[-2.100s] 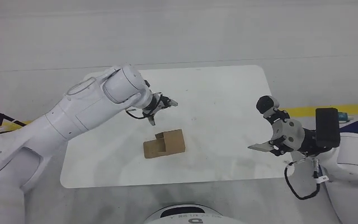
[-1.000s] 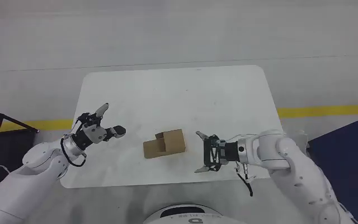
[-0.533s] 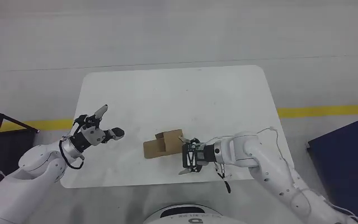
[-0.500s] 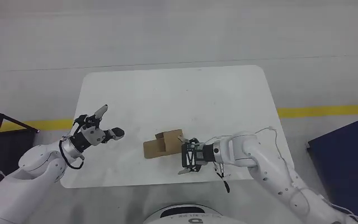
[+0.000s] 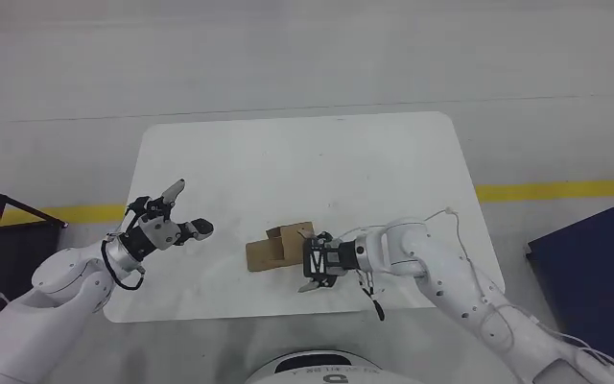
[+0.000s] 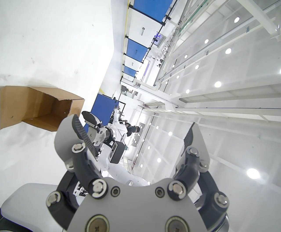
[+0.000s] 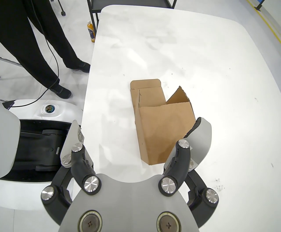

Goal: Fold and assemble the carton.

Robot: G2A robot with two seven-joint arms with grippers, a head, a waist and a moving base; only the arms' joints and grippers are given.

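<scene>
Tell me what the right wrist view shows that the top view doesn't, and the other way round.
The right wrist view adds a bottle on the floor and a black metal frame past the table. The top view adds the left gripper, open, near the table's left edge, and a yellow floor line. Both show the brown carton lying on the white table, with the open right gripper at one end of it.
</scene>
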